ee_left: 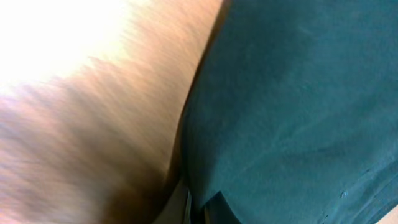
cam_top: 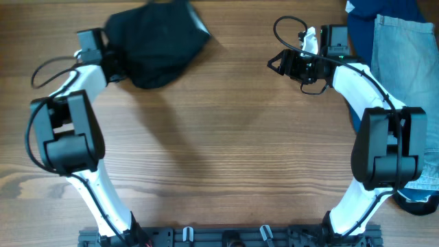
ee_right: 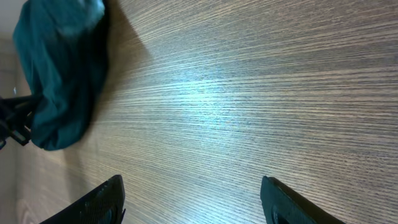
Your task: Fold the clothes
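Observation:
The clothes [cam_top: 161,44] are a black garment bunched in a heap at the table's far left. In the overhead view my left gripper [cam_top: 118,68] is at the heap's left edge. The left wrist view shows the cloth [ee_left: 298,106] filling the right side and running down between my fingers [ee_left: 180,208], which are pressed together on its edge. My right gripper [cam_top: 276,63] hovers over bare wood at the far right, well apart from the garment. Its fingers [ee_right: 102,199] stand wide open with nothing between them, and the clothes [ee_right: 59,81] lie far ahead of them.
Light-blue jeans [cam_top: 405,48] and a dark blue cloth [cam_top: 374,10] lie at the far right edge, behind the right arm. The wooden table [cam_top: 226,137] stretches between the two arms.

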Available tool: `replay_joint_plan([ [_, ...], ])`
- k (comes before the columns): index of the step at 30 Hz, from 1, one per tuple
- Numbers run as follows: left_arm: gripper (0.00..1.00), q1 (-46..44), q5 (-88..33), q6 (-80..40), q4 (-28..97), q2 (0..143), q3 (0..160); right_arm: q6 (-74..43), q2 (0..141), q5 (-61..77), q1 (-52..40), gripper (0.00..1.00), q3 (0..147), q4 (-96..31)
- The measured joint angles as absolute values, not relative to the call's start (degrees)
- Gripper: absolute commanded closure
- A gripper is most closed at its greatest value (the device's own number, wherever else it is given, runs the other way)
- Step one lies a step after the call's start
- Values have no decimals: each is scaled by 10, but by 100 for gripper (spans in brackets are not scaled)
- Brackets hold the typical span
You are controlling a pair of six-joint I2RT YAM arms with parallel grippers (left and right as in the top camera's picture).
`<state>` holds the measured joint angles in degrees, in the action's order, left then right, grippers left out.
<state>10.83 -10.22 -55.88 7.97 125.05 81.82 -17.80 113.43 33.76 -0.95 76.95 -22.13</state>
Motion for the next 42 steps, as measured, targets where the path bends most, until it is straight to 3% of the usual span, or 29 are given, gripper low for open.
replay_joint_plan([
  [6, 96, 157, -41, -801, 142, 1251, 824, -179, 1134, 328, -10, 29, 769, -223],
  [15, 96, 179, 13, -951, 143, 1250, 826, -181, 1134, 316, -9, 29, 769, -229],
  [17, 89, 186, 20, -908, 137, 1250, 826, -181, 1134, 316, -10, 29, 769, -229],
  [18, 63, 188, 20, -870, 136, 1250, 826, -181, 1134, 316, -10, 29, 769, -229],
  [19, 48, 191, 17, -813, 137, 1250, 826, -181, 1134, 315, -9, 29, 769, -229],
  [20, 39, 192, 15, -774, 137, 1250, 826, -181, 1134, 314, -10, 29, 769, -229],
  [21, 21, 193, 4, -712, 131, 1250, 827, -181, 1134, 314, -10, 29, 769, -229],
  [22, 18, 193, -9, -647, 128, 1249, 831, -181, 1134, 314, -10, 29, 769, -229],
  [31, 21, 192, -60, -178, 178, 1236, 834, -181, 1134, 314, -10, 28, 769, -234],
  [42, 16, 160, -60, 105, 242, 1061, 820, -181, 1134, 314, -10, 27, 769, -236],
])
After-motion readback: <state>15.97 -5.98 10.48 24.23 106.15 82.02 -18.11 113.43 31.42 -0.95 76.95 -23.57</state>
